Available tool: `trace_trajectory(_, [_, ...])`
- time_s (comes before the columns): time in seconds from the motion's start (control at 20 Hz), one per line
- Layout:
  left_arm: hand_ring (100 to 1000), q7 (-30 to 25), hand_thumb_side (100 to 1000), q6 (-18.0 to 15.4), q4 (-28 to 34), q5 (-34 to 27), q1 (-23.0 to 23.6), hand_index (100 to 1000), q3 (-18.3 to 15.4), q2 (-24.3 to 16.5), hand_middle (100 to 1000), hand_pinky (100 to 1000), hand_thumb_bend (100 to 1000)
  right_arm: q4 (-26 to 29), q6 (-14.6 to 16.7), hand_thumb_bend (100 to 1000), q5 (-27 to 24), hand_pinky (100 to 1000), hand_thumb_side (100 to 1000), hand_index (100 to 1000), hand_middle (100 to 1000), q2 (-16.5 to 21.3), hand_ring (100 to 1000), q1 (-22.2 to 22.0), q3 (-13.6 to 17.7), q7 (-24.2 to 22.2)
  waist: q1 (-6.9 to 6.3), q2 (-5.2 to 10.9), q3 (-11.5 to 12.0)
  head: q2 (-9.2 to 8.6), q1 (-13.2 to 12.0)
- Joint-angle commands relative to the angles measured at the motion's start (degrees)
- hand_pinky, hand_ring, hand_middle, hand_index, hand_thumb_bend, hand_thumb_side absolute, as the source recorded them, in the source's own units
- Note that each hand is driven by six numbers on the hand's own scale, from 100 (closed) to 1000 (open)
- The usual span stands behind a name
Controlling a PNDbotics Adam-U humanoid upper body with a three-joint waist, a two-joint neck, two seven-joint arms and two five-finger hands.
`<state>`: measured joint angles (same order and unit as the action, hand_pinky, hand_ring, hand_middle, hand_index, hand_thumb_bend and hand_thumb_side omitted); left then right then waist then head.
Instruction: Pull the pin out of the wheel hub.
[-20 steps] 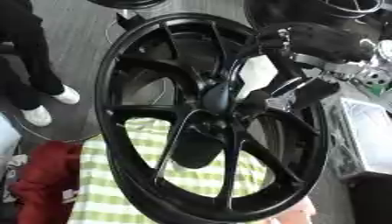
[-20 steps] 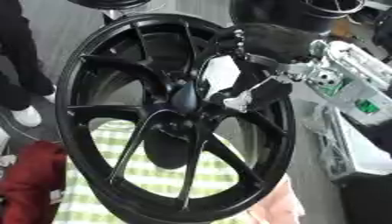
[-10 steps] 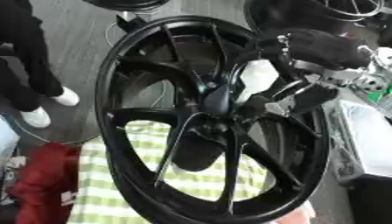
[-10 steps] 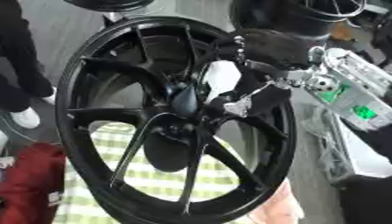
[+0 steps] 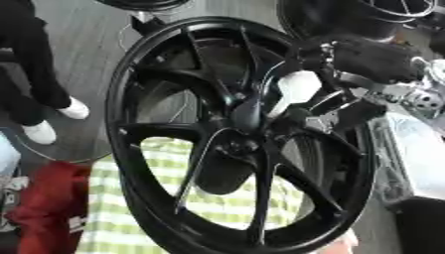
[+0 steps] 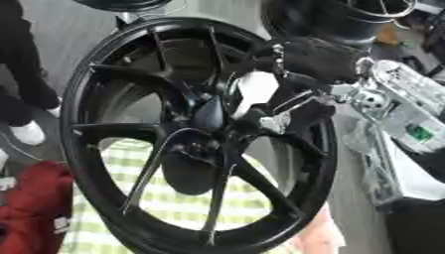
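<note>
The pin cannot be made out at the centre of the wheel hub (image 5: 248,134); that area is dark and blurred. The fingers (image 6: 291,106) of the right hand (image 5: 369,62) are smeared against the spokes, so their curl cannot be determined. The rim is cut off at 6 o'clock. The green checked cloth (image 5: 117,218) shows plainly between the spokes. The left hand appears in neither view.

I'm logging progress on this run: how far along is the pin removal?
Done: the right hand has come in from the right to the centre of the wheel hub. In hand: its fingers sit curled at the centre boss, seemingly closing on something there; the pin itself can't be made out. Left: pulling it clear. The left hand is out of view.
</note>
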<state>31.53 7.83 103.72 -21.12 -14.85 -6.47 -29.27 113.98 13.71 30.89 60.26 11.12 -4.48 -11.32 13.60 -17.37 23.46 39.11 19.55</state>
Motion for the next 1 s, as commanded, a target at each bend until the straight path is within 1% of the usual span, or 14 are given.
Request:
trace_trajectory(0.05, [630, -0.29, 886, 0.21, 0.47, 0.42, -0.4, 779, 0.0, -1.86, 786, 616, 149, 0.61, 0.21, 154, -2.33, 908, 446, 860, 769, 1.79, 875, 0.89, 0.67, 1.38, -0.66, 0.61, 0.01, -0.89, 0.29])
trace_trajectory(0.1, [630, -0.36, 886, 0.25, 0.45, 0.46, -0.42, 780, -0.01, -1.89, 786, 616, 149, 0.61, 0.26, 152, -3.23, 910, 441, 865, 773, 1.82, 875, 1.1, 0.58, 1.62, -0.66, 0.59, 0.03, -0.94, 0.32])
trace_trajectory(0.15, [630, -0.4, 891, 0.26, 0.44, 0.49, -0.44, 779, -0.03, -1.95, 786, 616, 150, 0.61, 0.19, 144, -4.12, 910, 457, 869, 779, 1.91, 876, 1.28, 0.59, 1.79, -0.66, 0.59, 0.05, -0.98, 0.34])
trace_trajectory(0.2, [630, -0.42, 886, 0.26, 0.43, 0.52, -0.44, 779, -0.06, -2.0, 786, 616, 149, 0.61, -0.03, 176, -5.01, 910, 459, 870, 780, 2.1, 878, 1.46, 0.76, 1.95, -0.66, 0.6, 0.05, -1.04, 0.37])
trace_trajectory(0.3, [630, -0.46, 886, 0.25, 0.4, 0.52, -0.42, 779, -0.09, -2.07, 786, 616, 149, 0.61, -0.53, 195, -6.34, 911, 479, 872, 783, 2.55, 883, 1.64, 1.26, 1.96, -0.66, 0.63, 0.05, -1.16, 0.42])
trace_trajectory(0.35, [630, -0.49, 886, 0.26, 0.38, 0.5, -0.38, 779, -0.09, -2.07, 785, 616, 149, 0.61, -0.82, 210, -6.54, 909, 510, 873, 787, 2.75, 886, 1.59, 1.52, 1.81, -0.66, 0.65, 0.03, -1.2, 0.41])
trace_trajectory(0.45, [630, -0.59, 887, 0.26, 0.34, 0.49, -0.28, 779, -0.07, -2.05, 785, 617, 149, 0.61, -1.54, 207, -6.12, 908, 561, 875, 792, 2.99, 890, 1.23, 2.02, 1.42, -0.66, 0.68, -0.06, -1.24, 0.37])
trace_trajectory(0.6, [630, -0.67, 888, 0.27, 0.23, 0.45, -0.08, 780, -0.14, -1.98, 784, 617, 149, 0.61, -2.97, 202, -4.98, 909, 596, 878, 795, 3.03, 893, 0.34, 2.51, 0.8, -0.66, 0.67, -0.24, -1.27, 0.32])
trace_trajectory(1.0, [629, -0.97, 889, 0.28, 0.16, 0.35, 0.0, 775, -0.06, -1.97, 780, 616, 148, 0.61, -4.38, 204, -2.33, 902, 616, 866, 787, 2.81, 893, -0.98, 3.1, 0.02, -0.66, 0.32, -0.44, -1.72, 0.19])
